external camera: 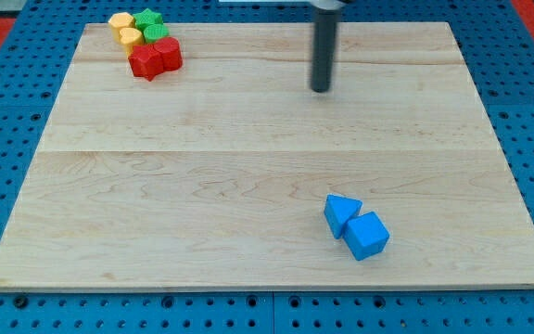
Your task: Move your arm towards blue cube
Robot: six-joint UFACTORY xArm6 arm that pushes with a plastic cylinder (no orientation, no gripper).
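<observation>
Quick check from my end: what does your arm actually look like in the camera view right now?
Only a straight, dark grey rod, round in section, entering from the view's top; its mount is cropped off. My tip is blunt and plain. No cables, markings or end effector jaws show.

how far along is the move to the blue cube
Done: nothing shows as finished; my tip stands near the view's top, well apart from every block. In hand: the rod is upright on open board. Left: the whole run toward the view's bottom to the blue cube, which sits touching a blue triangular block.
</observation>
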